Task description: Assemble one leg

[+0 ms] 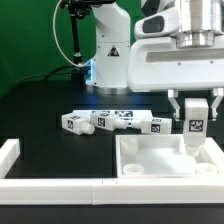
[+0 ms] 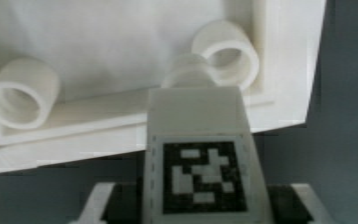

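My gripper (image 1: 195,112) is shut on a leg (image 1: 195,125), a small white post with a black-and-white tag, and holds it upright just above the far right corner of the large white tray-like panel (image 1: 160,168). In the wrist view the held leg (image 2: 199,140) fills the middle between my fingers (image 2: 108,200), pointing down at the panel corner (image 2: 265,100). Two round white sockets stand on the panel there, one (image 2: 229,55) close beyond the leg's end, the other (image 2: 19,95) farther off. Several other legs (image 1: 105,122) lie in a row on the black table behind the panel.
A long white L-shaped border rail (image 1: 30,185) runs along the front and up the exterior view's left. The robot base (image 1: 105,55) stands at the back with a black cable beside it.
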Available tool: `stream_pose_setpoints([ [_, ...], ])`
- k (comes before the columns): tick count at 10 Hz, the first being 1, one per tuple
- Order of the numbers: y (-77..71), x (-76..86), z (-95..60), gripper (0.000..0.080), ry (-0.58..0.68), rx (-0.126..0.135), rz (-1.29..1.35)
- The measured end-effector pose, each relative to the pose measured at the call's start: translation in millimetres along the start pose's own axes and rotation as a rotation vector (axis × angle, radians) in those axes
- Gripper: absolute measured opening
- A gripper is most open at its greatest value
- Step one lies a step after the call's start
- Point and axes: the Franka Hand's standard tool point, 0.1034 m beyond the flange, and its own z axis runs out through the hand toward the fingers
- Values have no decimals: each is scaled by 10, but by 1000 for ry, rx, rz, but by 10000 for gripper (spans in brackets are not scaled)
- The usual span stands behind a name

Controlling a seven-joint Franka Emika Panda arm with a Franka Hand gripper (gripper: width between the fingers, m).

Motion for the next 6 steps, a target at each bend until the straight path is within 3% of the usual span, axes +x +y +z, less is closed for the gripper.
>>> stream_pose_setpoints([
  [2,-31,75,46,284,10,1,-6],
  [6,-141,10,155,284,13,17,18],
])
